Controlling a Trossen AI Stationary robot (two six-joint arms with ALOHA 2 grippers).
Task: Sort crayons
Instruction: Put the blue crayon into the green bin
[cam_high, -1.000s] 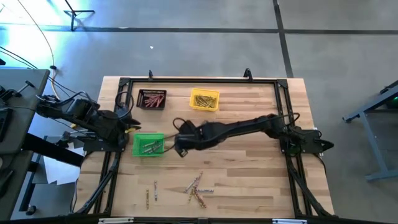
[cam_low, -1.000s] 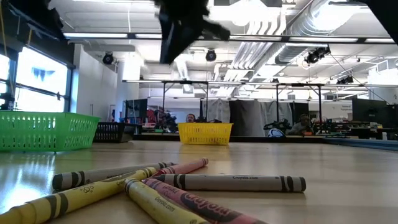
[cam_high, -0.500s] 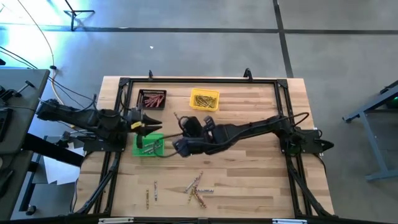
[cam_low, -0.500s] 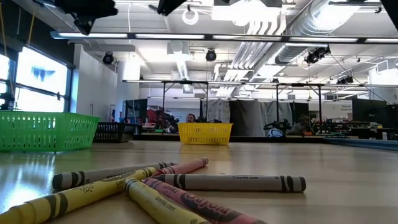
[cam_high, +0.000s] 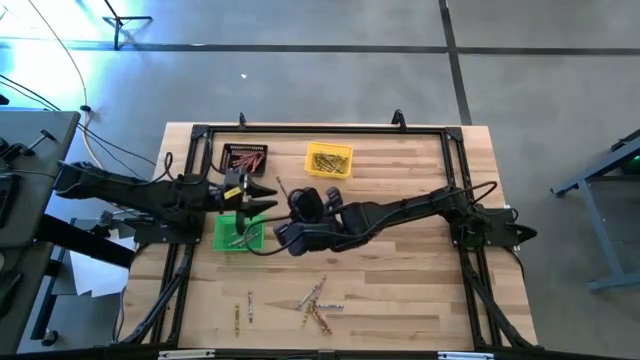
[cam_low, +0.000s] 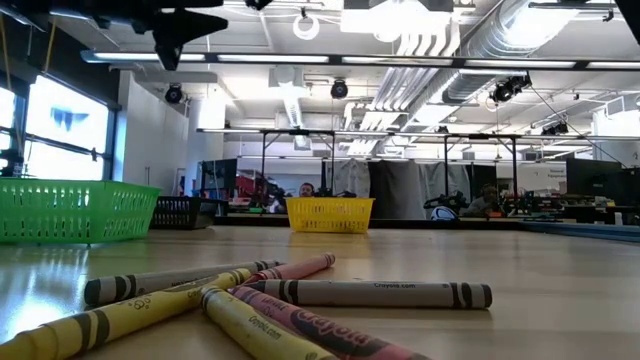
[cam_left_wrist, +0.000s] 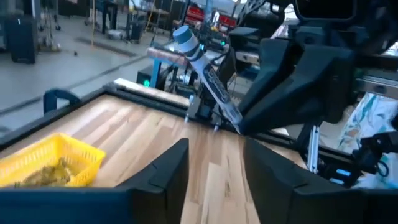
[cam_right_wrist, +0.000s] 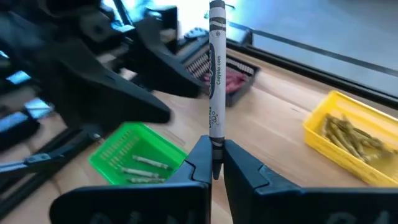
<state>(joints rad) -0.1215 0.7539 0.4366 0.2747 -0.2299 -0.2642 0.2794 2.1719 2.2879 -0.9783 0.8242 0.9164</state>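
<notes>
My right gripper (cam_high: 289, 198) is shut on a greenish-grey crayon (cam_right_wrist: 216, 81) above the table, between the green bin (cam_high: 238, 232) and the yellow bin (cam_high: 329, 160). My left gripper (cam_high: 266, 197) stands open and level over the green bin's far edge, its fingertips just short of that crayon (cam_high: 281, 187) and apart from it. In the left wrist view the crayon (cam_left_wrist: 208, 84) slants ahead of the open left gripper (cam_left_wrist: 214, 180). Several more crayons (cam_high: 318, 300) lie loose near the table's near edge, and they fill the low view's foreground (cam_low: 290, 295). My right gripper pinches the crayon's lower end (cam_right_wrist: 216, 163) between its two fingertips. The rest of the crayon sticks out free beyond the fingers, its far end (cam_right_wrist: 217, 7) pointing away from them. It is lifted clear of the table and of the bins.
A black bin (cam_high: 243, 159) with red crayons stands at the far left, and the yellow bin (cam_right_wrist: 351, 134) holds yellow-gold ones. Greenish-grey crayons lie in the green bin (cam_right_wrist: 134, 158). A black frame (cam_high: 320, 128) runs round the tabletop.
My left gripper has gone toward the table's right, over the green bin toward the right gripper, and tipped up from pointing down to level. My right gripper has risen from the green bin toward the far edge and turned, and the crayon has come up with it.
</notes>
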